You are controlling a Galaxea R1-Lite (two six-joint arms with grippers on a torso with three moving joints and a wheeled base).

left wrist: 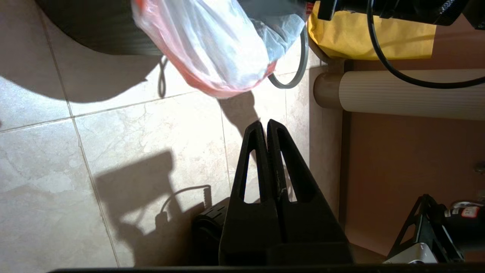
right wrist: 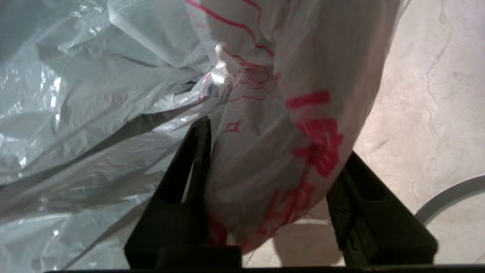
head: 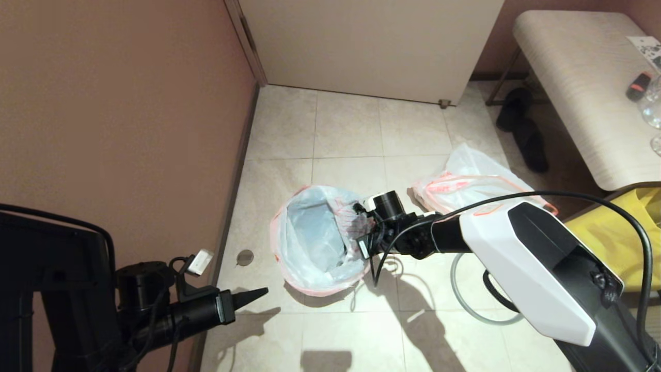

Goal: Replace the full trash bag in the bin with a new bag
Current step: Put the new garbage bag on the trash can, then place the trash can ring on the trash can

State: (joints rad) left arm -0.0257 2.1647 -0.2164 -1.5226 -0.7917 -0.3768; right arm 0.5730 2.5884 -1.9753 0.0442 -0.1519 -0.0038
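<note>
— Straddling the printed pink-red hem of the thin translucent white plastic bag (head: 315,237) that lines the small round black plastic bin (left wrist: 106,34), the right gripper (head: 360,225) is seen at the bin's right edge. Its fingers (right wrist: 182,182) are spread, with a fold of the hem bunched between them. Nothing inside the bag can be made out for certain.

— And the left gripper (head: 261,293)?

— It is held low by the brown wall (head: 119,103), well apart from the bin, its fingers pressed together on nothing.

— What is found around the bin?

— A second, limp white plastic bag with a pink-red hem (head: 472,181) is spread flat on the floor to the right, partly hidden behind the right arm. A separate grey hoop (head: 467,305) lies on the tiles near the bin, under that arm. A big yellow bag (head: 619,232) is seen at the far right, beside a pale bench (head: 578,77), with dark slippers (head: 521,129) under it.

— The room?

— Pale marbled floor tiles (head: 351,129) are shown, a round drain cover (head: 245,257) set in them near the wall, and a cream door (head: 372,46) is seen behind.
</note>
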